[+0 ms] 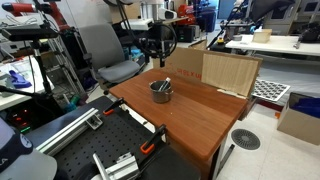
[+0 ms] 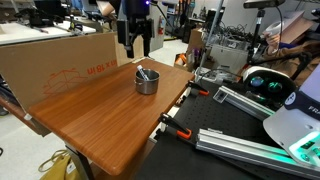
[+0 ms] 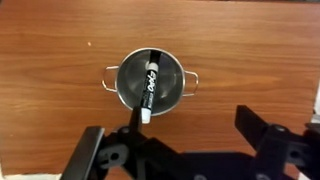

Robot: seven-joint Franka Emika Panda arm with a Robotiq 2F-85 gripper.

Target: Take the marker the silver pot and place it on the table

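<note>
Stage: early. I judge that the pickup has not begun and the arm is only lined up over its target.
Done so far: nothing that shows. The marker lies inside the silver pot, and no part of it rests on the table.
Left to do: come down, close on the marker, lift it clear of the rim, and set it on bare wood beside the pot.
Claw: the gripper is spread wide and holds nothing. The wrist view shows one dark finger at each lower corner, with wood, the pot's near edge and the marker's pale near end between them.
Claw height: in an exterior view the gripper hangs above the pot, well apart from it.
Marker place: it lies slanted across the pot, its far end low inside and its near end propped on the near rim, poking slightly over.
Marker look: a thin stick with a dark barrel, white printed lettering along it, and a pale near end. It spans about the pot's width.
Pot look: round, shiny, low-sided metal with a small wire loop handle on its left and right sides.
Pot place: it stands upright towards the far part of the reddish-brown top, near the upright cardboard panel.
Next move calls for: probably a grip across the raised near end, since the rest sits below the rim.
</note>
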